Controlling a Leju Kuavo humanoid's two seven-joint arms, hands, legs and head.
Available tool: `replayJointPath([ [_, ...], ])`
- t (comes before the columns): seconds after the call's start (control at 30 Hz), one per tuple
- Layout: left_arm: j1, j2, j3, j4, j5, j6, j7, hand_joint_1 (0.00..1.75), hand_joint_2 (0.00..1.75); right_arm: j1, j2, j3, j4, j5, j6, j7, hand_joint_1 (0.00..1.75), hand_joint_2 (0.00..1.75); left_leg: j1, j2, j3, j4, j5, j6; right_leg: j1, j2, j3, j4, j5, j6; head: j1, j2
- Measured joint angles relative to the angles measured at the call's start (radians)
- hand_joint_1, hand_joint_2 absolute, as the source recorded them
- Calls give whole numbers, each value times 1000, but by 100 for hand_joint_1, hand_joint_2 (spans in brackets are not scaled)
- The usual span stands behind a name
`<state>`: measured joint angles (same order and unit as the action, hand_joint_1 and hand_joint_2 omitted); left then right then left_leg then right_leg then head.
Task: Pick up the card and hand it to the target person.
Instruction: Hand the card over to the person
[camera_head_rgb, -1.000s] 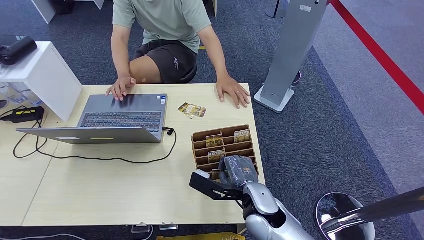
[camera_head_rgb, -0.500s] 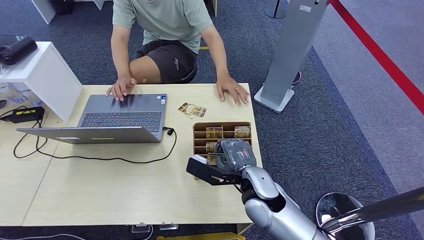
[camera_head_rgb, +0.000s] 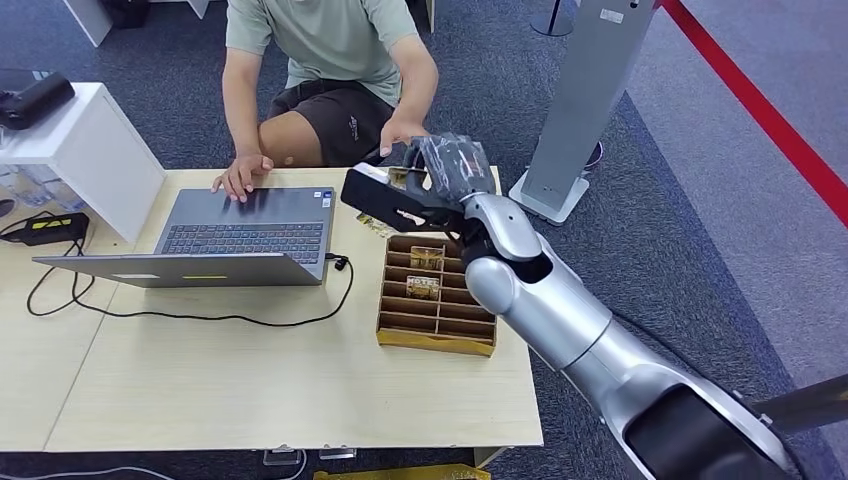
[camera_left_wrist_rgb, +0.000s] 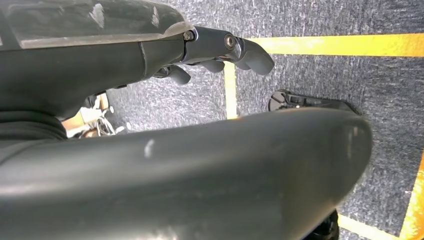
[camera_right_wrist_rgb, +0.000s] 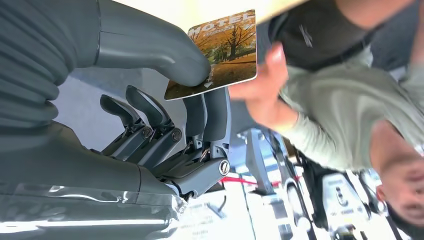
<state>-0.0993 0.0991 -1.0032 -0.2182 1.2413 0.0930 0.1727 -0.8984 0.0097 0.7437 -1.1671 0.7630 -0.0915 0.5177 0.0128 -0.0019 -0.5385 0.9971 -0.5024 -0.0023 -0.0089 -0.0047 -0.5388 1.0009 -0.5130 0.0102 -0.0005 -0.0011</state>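
I observed the right hand (camera_right_wrist_rgb: 165, 125) pinching the card (camera_right_wrist_rgb: 220, 52) beyond the card box (camera_head_rgb: 437, 296). The person's hand (camera_right_wrist_rgb: 265, 82) reached for the card. The left hand (camera_left_wrist_rgb: 220, 50) held nothing, fingers loosely curled.

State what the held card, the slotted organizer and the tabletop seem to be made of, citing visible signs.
Card: likely glossy plastic, stiff with printed photo. Organizer: probably cardboard, brown and matte. Tabletop: pale wood-look laminate, smooth and even.

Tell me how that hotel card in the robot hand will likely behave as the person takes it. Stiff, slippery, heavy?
The card probably stays stiff: it juts past the right robot hand flat, without drooping. It looks thin, so likely light. Its glossy printed face may be slippery, and it is pinched only near one edge between thumb and fingers, so the person's hand could likely slide it free easily.
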Motion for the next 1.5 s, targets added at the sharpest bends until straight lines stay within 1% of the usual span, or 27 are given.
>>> replayJointPath([
  [0.13, -1, 0, -6, 0, -1, -4, -17, 0, 0, -80, 62, 21, 181, 3, -63, -70, 169, 175, 0, 0, 0, 0, 0, 0, 0, 0, 0, 0, 0, 0, 0, 0],
  [0.27, -1, 0, -8, 0, 6, -5, -33, 0, 0, -108, 109, 31, 323, 10, -114, -115, 169, 175, 0, 0, 0, 0, 0, 0, 0, 0, 0, 0, 0, 0, 1, 0],
  [0.37, 0, 0, -12, 0, 7, -5, -33, 0, 0, -117, 136, 36, 414, 20, -137, -134, 169, 175, 0, 0, 0, 0, 0, 0, 0, 0, -1, 0, 0, 0, 1, 0],
  [0.5, 1, 0, -16, 1, 7, -5, -18, 0, 0, -122, 149, 40, 489, 22, -154, -141, 0, 175, 0, 0, 0, 0, 0, 0, 0, 0, -1, 0, 0, 0, 1, 0],
  [0.67, 1, 1, -21, 4, -2, -15, -6, 0, 0, -130, 153, 43, 545, 26, -158, -138, 0, 175, 0, 0, 1, 0, 0, 0, 0, 0, -1, 0, 0, 0, 0, 0],
  [0.87, 1, 1, -25, 6, -1, -16, -14, 0, 0, -135, 153, 44, 583, 32, -159, -130, 0, 175, 0, 0, 1, 0, 0, 0, 0, 0, -1, 0, 0, 0, 0, 0],
  [1.07, 1, 3, -26, 6, 13, -14, -18, 0, 0, -145, 152, 43, 594, 25, -183, -146, 0, 175, 0, 0, 1, 1, 0, 0, 0, 0, -1, 0, 0, 0, 0, 0],
  [1.17, 1, 4, -26, 6, 32, -12, -19, 0, 0, -150, 145, 42, 575, 13, -200, -152, 0, 175, 0, 0, 2, 1, 0, 0, 0, 0, -1, 0, 0, 0, 0, 0],
  [1.27, 2, 5, -26, 6, 59, -11, -19, 0, 0, -143, 119, 33, 505, -4, -198, -136, 0, 175, 0, 0, 2, 1, 0, 0, 0, 0, -1, 0, 0, 0, 0, 0],
  [1.33, 4, 5, -26, 6, 77, -9, -19, 0, 0, -123, 87, 21, 423, -22, -192, -114, 0, 175, 0, 0, 2, 1, 0, 0, 0, 0, 0, 0, 0, 0, 0, 0],
  [1.4, 6, 5, -25, 6, 94, -8, -19, 0, 0, -80, 45, 2, 314, -48, -186, -92, 0, 175, 0, 0, 3, 1, 0, 0, 0, 0, 0, -1, 0, 0, 0, 0],
  [1.5, 11, 5, -21, 6, 114, -10, -25, 0, 0, 20, -29, -40, 127, -94, -189, -77, 0, 175, 0, 0, 2, 2, 0, 0, 0, 0, 0, -2, 0, 0, 1, 0],
])
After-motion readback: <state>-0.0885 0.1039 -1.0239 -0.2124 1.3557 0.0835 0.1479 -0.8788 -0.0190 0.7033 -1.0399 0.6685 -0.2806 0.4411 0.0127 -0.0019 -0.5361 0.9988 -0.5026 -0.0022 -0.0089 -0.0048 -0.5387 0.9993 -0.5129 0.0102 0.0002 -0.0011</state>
